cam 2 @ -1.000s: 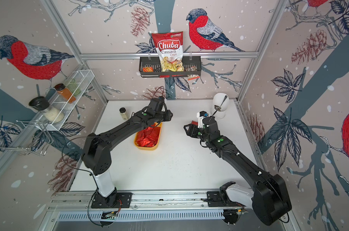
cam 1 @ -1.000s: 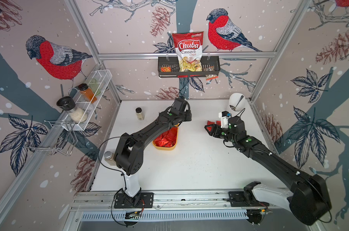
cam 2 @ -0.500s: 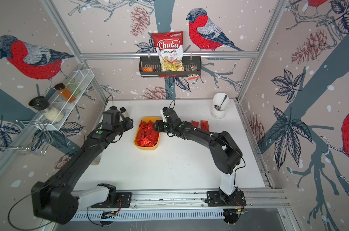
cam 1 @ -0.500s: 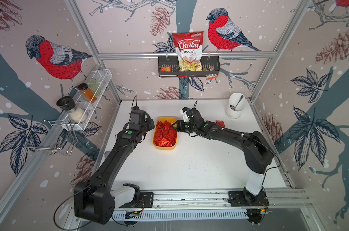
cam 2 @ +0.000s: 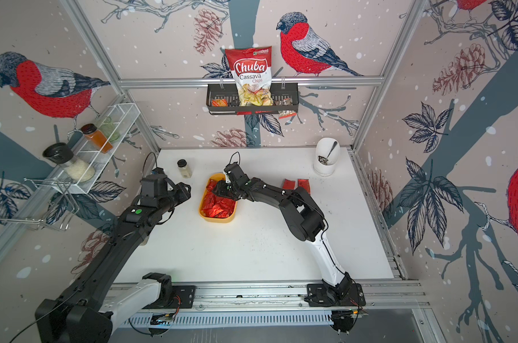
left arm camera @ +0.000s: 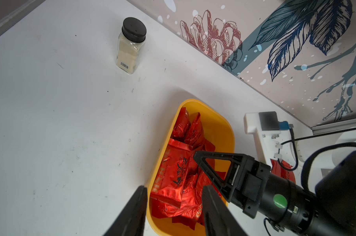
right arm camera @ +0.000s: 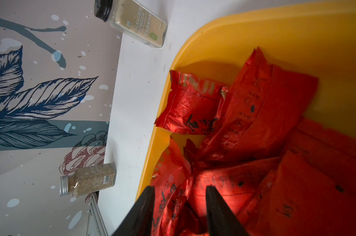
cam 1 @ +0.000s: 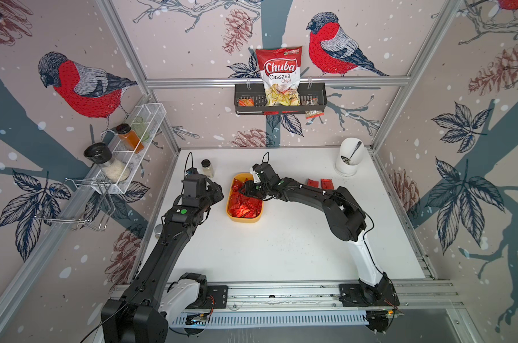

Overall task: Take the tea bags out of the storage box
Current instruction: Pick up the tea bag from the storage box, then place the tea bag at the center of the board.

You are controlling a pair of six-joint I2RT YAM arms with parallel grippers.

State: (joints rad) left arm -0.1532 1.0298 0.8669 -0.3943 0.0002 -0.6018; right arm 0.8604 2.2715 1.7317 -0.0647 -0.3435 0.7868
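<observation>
Both top views: storage box lengthwise toward back wall

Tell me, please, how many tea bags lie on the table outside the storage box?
2: one tea bag and another side by side on the table, right of the storage box; an arm may hide more.

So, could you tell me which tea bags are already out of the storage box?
The two tea bags lying flat on the table near the white cup; the rest lie piled in the storage box.
</observation>
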